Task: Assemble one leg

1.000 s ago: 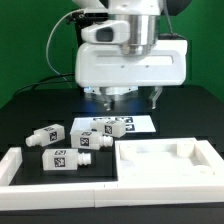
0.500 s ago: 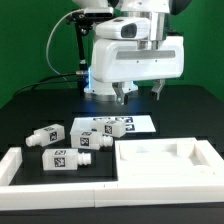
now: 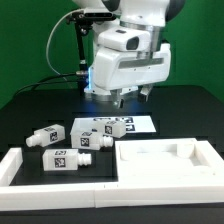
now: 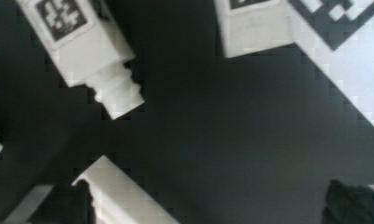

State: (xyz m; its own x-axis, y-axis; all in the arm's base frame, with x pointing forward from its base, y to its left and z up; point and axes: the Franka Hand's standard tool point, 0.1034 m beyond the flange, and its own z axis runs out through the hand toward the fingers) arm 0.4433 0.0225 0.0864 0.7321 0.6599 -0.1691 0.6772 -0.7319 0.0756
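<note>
You've got four legs: one leg (image 3: 117, 128) on the marker board (image 3: 143, 124), and three more just off it to the exterior view's left and near side. The gripper (image 3: 133, 99) hangs above the table near the board, spread wide and holding nothing.

Loose legs: leg 1 (image 3: 46, 134), leg 2 (image 3: 60, 158), leg 3 (image 3: 88, 141), leg 4 (image 3: 116, 128).
Each is a small white oblong block with a black-and-white square tag on a visible face. All four lie close together on the black table (image 3: 30, 110). Leg 2's short round peg points toward the exterior view's right. The wrist view shows one leg (image 4: 90, 55) with its tag and stepped peg end, and part of another leg.
</note>
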